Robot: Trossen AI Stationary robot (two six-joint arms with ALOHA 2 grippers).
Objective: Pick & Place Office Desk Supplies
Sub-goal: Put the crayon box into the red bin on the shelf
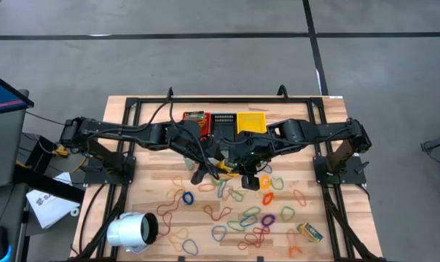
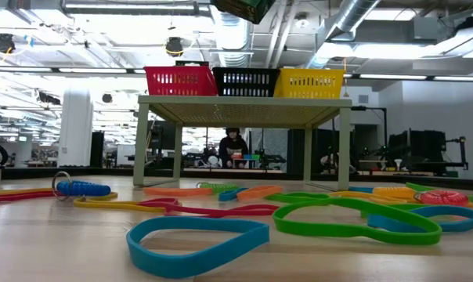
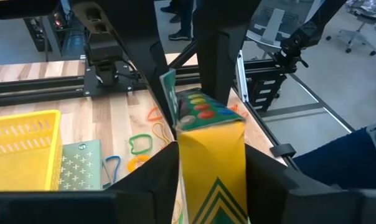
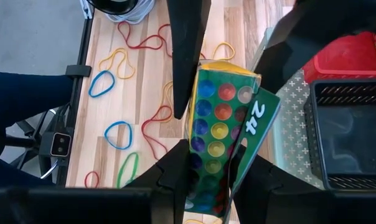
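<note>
My right hand (image 4: 210, 186) is closed on a green-yellow printed packet (image 4: 220, 134), which stands between its dark fingers with rows of coloured dots facing the wrist camera. My left hand (image 3: 210, 180) has its fingers on either side of the same packet; I cannot tell whether they press it or merely bracket it. In the high view both hands meet near the middle of the tabletop (image 1: 318, 185), just in front of the three mesh baskets. Below and around them, rubber-band loops (image 1: 238, 218) in red, orange, yellow, green, blue and purple lie scattered over the wood. A second packet (image 1: 310, 232) lies near the right front corner. A white cylinder (image 1: 130, 231) with a dark opening rests on its side at the left front. The red basket (image 1: 196, 118) holds a packet-like item, the black basket (image 1: 223, 122) appears dark inside, and the yellow basket (image 1: 251, 121) shows only its own mesh.
</note>
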